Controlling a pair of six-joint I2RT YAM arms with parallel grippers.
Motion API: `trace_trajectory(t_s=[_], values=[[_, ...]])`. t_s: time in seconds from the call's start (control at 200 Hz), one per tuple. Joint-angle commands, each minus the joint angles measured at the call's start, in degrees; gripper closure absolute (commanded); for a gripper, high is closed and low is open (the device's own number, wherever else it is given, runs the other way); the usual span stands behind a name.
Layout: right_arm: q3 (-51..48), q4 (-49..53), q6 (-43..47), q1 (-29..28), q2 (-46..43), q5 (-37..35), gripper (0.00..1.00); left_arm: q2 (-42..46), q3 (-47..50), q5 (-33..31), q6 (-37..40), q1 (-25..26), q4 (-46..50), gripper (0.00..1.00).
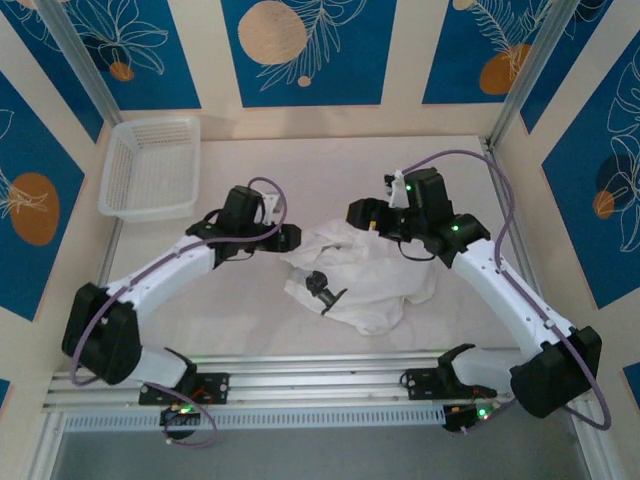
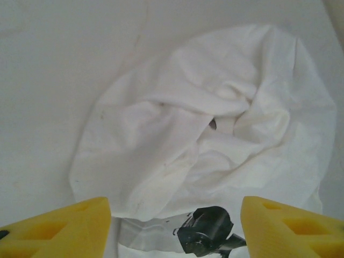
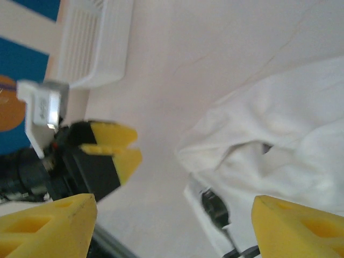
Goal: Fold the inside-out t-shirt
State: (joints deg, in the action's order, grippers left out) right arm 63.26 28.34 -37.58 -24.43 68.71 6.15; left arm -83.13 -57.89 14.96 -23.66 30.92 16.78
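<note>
While inside-out t-shirt (image 1: 365, 280) lies crumpled on surface (image 1: 300, 170), 0 folds done; flattening and all folding remain. Left claw (image 2: 174, 215) wide, empty; right claw (image 3: 174, 215) wide, empty.

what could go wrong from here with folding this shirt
1. The t-shirt lies bunched up with no clear hem or sleeve showing, so a pinch may catch several layers.
2. The open left gripper and open right gripper sit close together by its far edge; reaching in at once, they may bump.
</note>
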Motion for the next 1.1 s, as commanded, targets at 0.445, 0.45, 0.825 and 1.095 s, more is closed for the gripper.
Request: trace_trajectory(t_s=[0.445, 0.45, 0.825, 1.095], values=[[-1.24, 1.31, 1.30, -3.48, 29.91, -9.32, 0.30, -31.58, -21.85, 6.86, -1.41, 0.20, 6.62, 0.43], [-1.27, 1.30, 1.25, -3.50, 30.00, -9.23, 0.31, -31.57, -21.84, 7.11, -1.45, 0.20, 6.48, 0.45], [-10.12, -1.26, 10.08, -3.84, 23.85, -16.56, 1.00, -14.79, -26.62, 14.73, -3.48, -6.50, 13.04, 1.00], [-15.05, -3.61, 9.90, -10.10, 18.71, -22.68, 1.00, -5.84, -34.45, 19.47, -6.03, -7.63, 18.01, 1.00]])
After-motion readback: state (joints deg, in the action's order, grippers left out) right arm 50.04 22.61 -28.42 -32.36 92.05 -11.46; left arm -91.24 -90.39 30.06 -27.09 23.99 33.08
